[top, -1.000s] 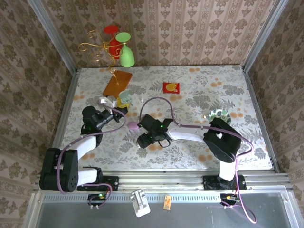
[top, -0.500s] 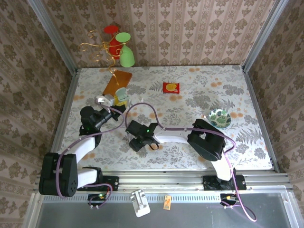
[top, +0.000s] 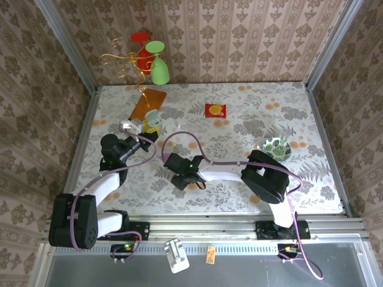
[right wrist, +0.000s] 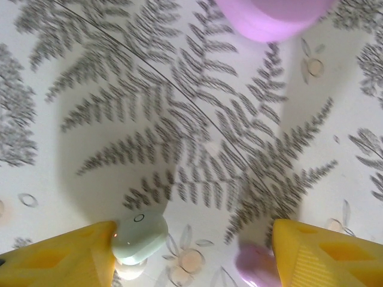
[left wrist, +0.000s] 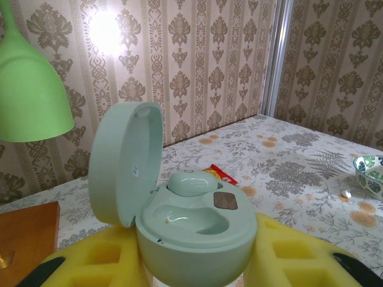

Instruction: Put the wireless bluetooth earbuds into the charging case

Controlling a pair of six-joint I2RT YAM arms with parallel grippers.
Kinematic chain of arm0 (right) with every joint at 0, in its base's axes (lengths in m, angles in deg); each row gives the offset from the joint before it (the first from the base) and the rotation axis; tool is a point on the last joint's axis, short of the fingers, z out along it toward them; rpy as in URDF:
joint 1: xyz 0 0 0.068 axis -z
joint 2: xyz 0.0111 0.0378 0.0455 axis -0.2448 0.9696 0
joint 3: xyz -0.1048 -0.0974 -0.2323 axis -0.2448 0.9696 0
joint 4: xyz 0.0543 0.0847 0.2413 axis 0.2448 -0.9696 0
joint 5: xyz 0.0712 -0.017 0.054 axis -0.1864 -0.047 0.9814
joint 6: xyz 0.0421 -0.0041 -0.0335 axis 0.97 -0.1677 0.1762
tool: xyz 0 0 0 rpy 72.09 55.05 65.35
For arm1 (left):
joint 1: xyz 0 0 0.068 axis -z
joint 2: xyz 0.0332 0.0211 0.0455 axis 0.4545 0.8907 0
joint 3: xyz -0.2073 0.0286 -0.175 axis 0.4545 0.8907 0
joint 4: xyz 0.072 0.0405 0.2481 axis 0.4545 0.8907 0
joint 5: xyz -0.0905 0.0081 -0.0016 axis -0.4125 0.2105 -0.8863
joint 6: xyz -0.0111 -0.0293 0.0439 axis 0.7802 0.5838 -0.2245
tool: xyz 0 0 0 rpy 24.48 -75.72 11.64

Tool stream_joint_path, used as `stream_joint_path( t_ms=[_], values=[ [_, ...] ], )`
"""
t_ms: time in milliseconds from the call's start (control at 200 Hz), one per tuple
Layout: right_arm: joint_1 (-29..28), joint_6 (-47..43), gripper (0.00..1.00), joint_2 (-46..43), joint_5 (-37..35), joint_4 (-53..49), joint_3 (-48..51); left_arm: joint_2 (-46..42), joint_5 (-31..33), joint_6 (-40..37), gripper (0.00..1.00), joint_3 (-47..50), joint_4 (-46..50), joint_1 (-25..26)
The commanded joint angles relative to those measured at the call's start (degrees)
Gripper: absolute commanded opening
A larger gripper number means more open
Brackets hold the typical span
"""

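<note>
My left gripper (left wrist: 191,266) is shut on the mint green charging case (left wrist: 197,224), its yellow pads pressing both sides. The lid stands open. One mint earbud (left wrist: 191,183) sits in the back slot and the front slot is hollow. In the top view that case (top: 154,119) is held up at the left. My right gripper (right wrist: 191,251) points down at the table with its jaws wide apart. A mint earbud (right wrist: 139,238) lies against its left finger (right wrist: 66,254). A pink earbud (right wrist: 257,266) lies just inside the right finger (right wrist: 326,254).
A pink case (right wrist: 269,15) lies just beyond the right gripper (top: 178,178). An orange board (top: 148,104), a green glass (top: 158,66) and a red glass stand at the back left. A red packet (top: 215,110) and a patterned bowl (top: 276,148) lie farther right.
The right arm has moved a little left and now hides the spot where the pink case showed. The left gripper has kept the case and shifted slightly back.
</note>
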Motion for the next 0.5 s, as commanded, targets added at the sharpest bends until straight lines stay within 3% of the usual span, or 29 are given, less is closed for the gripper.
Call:
stream_joint_path(
  t_ms=[0,255,495],
  values=[
    [1.2,-1.6,0.7,-2.8,-2.8,-3.8,2.3,-0.9,-0.1,1.3,0.27,0.3,-2.5,-0.5],
    [1.3,-0.1,0.7,-6.9,-0.6,-4.4,2.3,-1.2,0.2,2.5,0.27,0.8,-4.7,-0.5],
    [1.1,12.9,0.64,-8.3,4.2,-6.1,-1.2,-2.9,4.6,1.1,0.27,0.6,-1.7,-0.5]
  ],
)
